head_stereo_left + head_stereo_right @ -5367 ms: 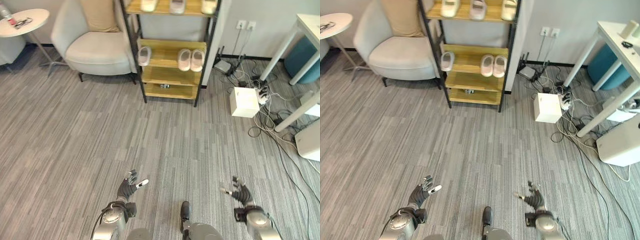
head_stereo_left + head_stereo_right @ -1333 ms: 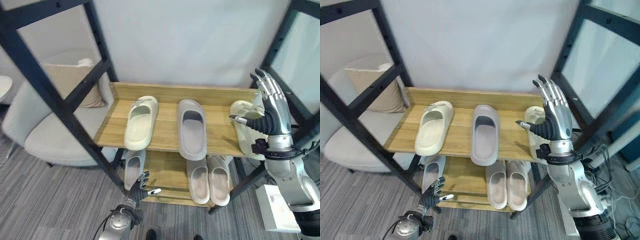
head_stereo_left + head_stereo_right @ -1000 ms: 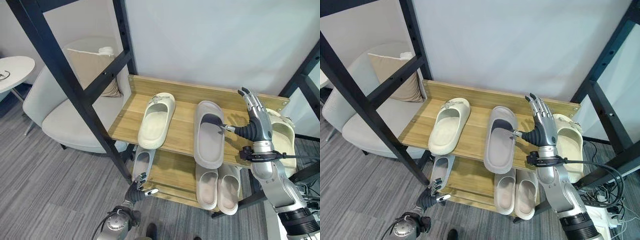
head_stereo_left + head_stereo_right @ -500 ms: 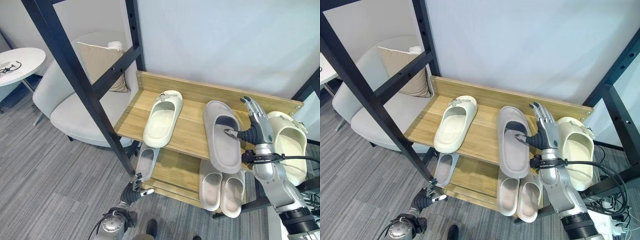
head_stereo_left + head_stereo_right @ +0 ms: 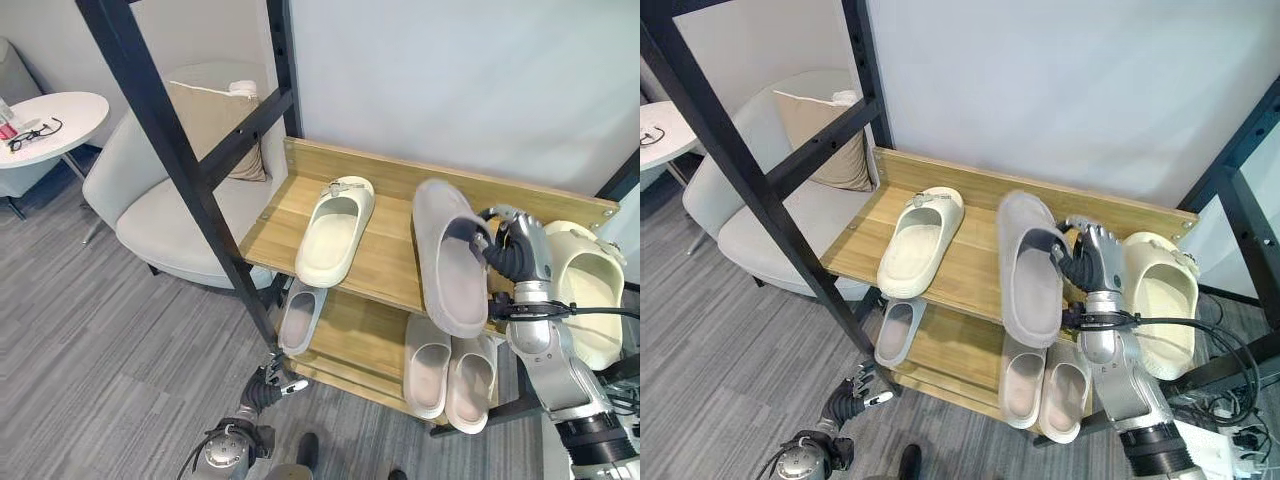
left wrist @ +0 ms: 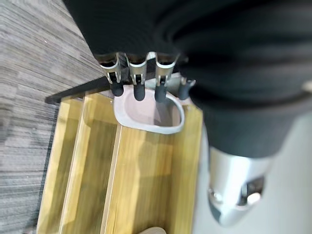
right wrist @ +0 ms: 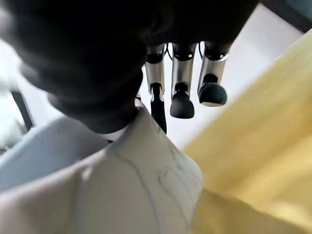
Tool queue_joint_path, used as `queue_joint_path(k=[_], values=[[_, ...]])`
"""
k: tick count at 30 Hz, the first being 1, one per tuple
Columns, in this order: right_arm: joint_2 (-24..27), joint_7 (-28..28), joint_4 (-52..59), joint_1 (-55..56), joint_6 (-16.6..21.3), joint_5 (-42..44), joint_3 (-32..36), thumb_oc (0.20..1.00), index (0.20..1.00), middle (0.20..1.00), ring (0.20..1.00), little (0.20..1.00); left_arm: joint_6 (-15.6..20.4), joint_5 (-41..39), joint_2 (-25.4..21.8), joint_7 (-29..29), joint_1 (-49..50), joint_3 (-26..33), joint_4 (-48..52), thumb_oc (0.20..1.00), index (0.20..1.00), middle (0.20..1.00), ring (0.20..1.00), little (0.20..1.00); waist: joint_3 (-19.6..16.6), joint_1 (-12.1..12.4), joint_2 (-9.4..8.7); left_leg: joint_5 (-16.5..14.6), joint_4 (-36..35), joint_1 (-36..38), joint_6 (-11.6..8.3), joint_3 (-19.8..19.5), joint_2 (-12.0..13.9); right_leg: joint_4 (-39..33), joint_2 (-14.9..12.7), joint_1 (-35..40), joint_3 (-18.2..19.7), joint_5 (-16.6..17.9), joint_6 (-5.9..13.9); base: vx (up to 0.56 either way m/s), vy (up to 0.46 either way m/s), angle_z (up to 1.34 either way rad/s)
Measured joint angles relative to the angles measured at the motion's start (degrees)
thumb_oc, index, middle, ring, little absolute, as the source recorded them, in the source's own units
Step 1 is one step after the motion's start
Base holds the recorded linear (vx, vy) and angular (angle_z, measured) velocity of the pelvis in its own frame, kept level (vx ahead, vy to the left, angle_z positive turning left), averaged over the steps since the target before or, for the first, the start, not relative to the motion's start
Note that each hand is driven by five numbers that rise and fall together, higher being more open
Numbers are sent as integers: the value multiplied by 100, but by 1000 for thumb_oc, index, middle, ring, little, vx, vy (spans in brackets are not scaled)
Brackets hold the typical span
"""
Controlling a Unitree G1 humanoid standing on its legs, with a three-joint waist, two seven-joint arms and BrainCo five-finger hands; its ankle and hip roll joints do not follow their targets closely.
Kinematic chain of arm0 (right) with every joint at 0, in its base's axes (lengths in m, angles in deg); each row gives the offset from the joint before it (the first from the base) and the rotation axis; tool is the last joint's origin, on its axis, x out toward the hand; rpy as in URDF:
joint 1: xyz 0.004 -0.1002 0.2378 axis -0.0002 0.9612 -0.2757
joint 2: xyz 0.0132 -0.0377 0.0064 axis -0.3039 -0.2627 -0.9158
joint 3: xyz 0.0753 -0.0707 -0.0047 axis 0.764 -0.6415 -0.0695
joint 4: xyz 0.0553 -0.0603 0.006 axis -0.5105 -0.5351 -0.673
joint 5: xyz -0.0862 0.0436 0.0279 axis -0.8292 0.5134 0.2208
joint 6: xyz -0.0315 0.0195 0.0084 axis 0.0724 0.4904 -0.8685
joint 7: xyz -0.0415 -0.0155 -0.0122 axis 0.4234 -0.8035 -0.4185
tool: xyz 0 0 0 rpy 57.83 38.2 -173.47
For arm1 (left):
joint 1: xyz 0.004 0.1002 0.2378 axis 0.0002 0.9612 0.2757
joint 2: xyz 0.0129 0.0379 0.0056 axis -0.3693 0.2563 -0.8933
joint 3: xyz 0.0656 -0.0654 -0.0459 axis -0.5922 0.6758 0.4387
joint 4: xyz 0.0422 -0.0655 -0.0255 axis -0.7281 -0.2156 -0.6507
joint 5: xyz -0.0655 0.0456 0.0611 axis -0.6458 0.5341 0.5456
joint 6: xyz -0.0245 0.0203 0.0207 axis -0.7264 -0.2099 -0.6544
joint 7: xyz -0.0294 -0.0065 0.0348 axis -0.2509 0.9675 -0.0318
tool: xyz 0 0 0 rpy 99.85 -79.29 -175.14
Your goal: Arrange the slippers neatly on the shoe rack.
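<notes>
Slippers: three on upper shelf (image 5: pixel 380 262), three below.

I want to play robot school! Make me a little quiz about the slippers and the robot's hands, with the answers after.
1. True or false: the right hand holds the grey slipper.
2. Which slipper lies furthest to the robot's left on the top shelf? A) grey B) cream slipper C) pale yellow slipper
3. Fill in: the left hand hangs low near the ____, holding nothing.

Key: 1 true: thumb in the opening, fingers at its side edge, slipper tilted. 2 B. 3 lower shelf.
</notes>
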Motion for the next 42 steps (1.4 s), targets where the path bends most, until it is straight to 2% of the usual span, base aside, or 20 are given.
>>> queue_joint_path(k=[3, 5, 7, 9, 10, 13, 18, 23, 31, 34, 39, 41, 42], values=[[-414, 21, 1048, 80, 416, 947, 304, 200, 200, 200, 200, 200, -3, -12, 110, 14, 111, 154, 32, 1000, 1000, 1000, 1000, 1000, 0, -16, 7, 6, 36, 5, -5, -11, 1, 2, 4, 14, -4, -9, -4, -23, -30, 4], [-479, 25, 1367, 27, 746, 1518, 379, 200, 200, 200, 200, 200, -7, -13, 91, 42, 124, 152, 42, 1000, 1000, 1000, 1000, 1000, -10, -39, -7, 10, 38, 27, -4, -8, -1, 3, 6, 36, -3, -9, -4, -61, -43, 0], [-740, -27, 1678, 26, 955, 2195, 169, 200, 200, 200, 200, 200, -7, -13, 86, 70, 117, 151, 46, 1000, 1000, 1000, 1000, 1000, -10, -82, -10, 10, 38, 24, -5, 10, 5, 4, 6, 23, 0, -9, -4, -35, -23, -5], [-716, -281, 1696, 36, 1159, 2852, -308, 200, 200, 200, 200, 200, -11, -15, 92, 110, 76, 134, 44, 1000, 1000, 1000, 1000, 1000, -11, -139, -14, 9, 36, 26, -7, 19, 7, 3, 10, 22, 2, -9, -3, -43, -18, -3], [-710, -329, 1690, 37, 1161, 2956, -353, 200, 200, 200, 200, 200, -13, -16, 92, 117, 65, 134, 44, 1000, 1000, 1000, 1000, 1000, -12, -144, -17, 9, 36, 25, -7, 18, 7, 3, 9, 22, 2, -9, -3, -42, -20, 1], [-830, -831, 1676, 28, 1227, 4186, -1397, 200, 200, 200, 200, 200, -17, -226, 87, 213, 25, 84, 47, 1000, 1000, 1000, 1000, 1000, -30, -172, -45, 12, 19, 23, -21, 32, 23, 2, 7, 15, 8, -9, -3, -41, -22, -1], [-1001, -1564, 1444, -242, 1222, 4994, -2553, 200, 200, 200, 200, 200, -6, -262, 62, 253, -61, -98, 70, 1000, 1000, 1000, 1000, 1000, -61, -77, -109, 2, 1, 14, -49, -5, 17, 2, 7, 28, -2, -7, -5, -35, -13, 4], [-1373, -1821, 884, -468, 1211, 5462, -2952, 200, 200, 200, 200, 200, 24, -387, 56, 375, -77, -96, 70, 1000, 1000, 1000, 1000, 1000, -98, 97, -171, 13, 3, -16, -76, -124, -10, 3, 28, 60, -98, -9, -5, -33, -22, 12], [-1154, -2457, 174, -234, 903, 5512, -3266, 200, 200, 200, 200, 200, 55, -409, -19, 392, -125, -83, 34, 1000, 1000, 1000, 1000, 1000, -98, 228, -180, 73, 35, -77, -42, -318, -73, 3, -4, 102, -320, -18, 8, -19, -4, 13], [-915, -2680, -249, -78, 752, 5415, -3453, 200, 200, 200, 200, 200, 90, -405, -37, 372, -124, -71, 28, 1000, 1000, 1000, 1000, 1000, -82, 243, -154, 71, 34, -76, -45, -325, -72, 2, -3, 105, -323, -21, 11, -8, -2, 2], [-531, -2728, -1112, 246, 610, 4012, -3371, 200, 200, 200, 200, 200, 192, -405, -32, 372, -121, -18, 25, 1000, 1000, 1000, 1000, 1000, 13, 244, -77, 55, 27, -70, -75, -330, -64, 1, -3, 111, -328, -28, 18, -11, -2, 0], [-445, -2580, -1519, 251, 603, 3199, -3277, 200, 200, 200, 200, 200, 228, -407, -28, 389, -126, 14, 25, 1000, 1000, 1000, 1000, 1000, 73, 243, -57, 64, 35, -72, -78, -328, -58, 2, -1, 103, -330, -40, 25, -124, -15, -2], [-432, -2293, -1996, 263, 588, 2459, -3074, 200, 200, 200, 200, 200, 291, -409, -23, 453, -128, 33, 33, 1000, 1000, 1000, 1000, 1000, 188, 252, -23, 107, 38, -94, -58, -332, -48, 5, 2, 73, -338, -64, 61, -227, -17, -1]])
